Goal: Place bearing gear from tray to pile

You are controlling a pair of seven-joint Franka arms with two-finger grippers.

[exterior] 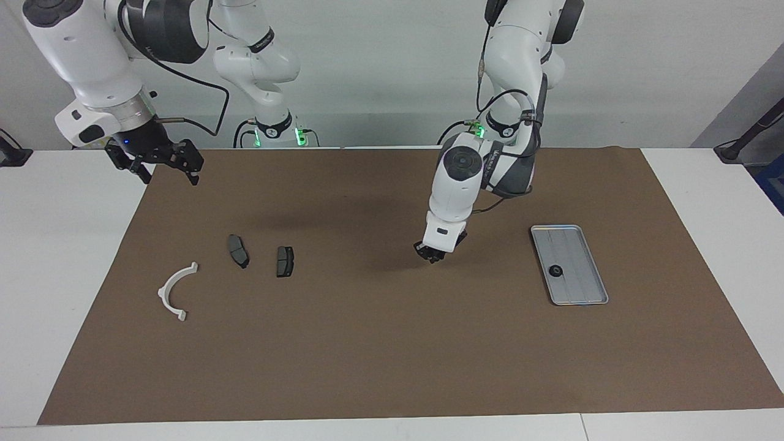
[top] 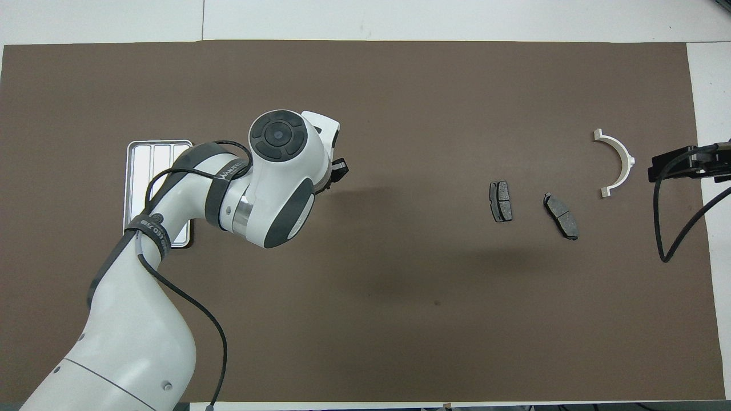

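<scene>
The silver tray (exterior: 582, 282) lies toward the left arm's end of the table. A small dark round bearing gear (exterior: 556, 271) rests in it. My left gripper (exterior: 436, 254) hangs shut just above the mat's middle, between the tray and the pile. I cannot see whether anything sits between its tips. From overhead, the left arm covers part of the tray (top: 143, 171), and only the left gripper's tip (top: 341, 169) shows. The pile is a white bracket (exterior: 176, 291) (top: 617, 165) and two dark pads (exterior: 238, 250) (exterior: 285, 261). My right gripper (exterior: 168, 174) waits open above the mat's edge.
A brown mat (exterior: 380, 355) covers most of the white table. A black cable (top: 674, 228) loops down from the right arm beside the bracket. The two pads (top: 501, 201) (top: 561, 215) lie side by side on the mat.
</scene>
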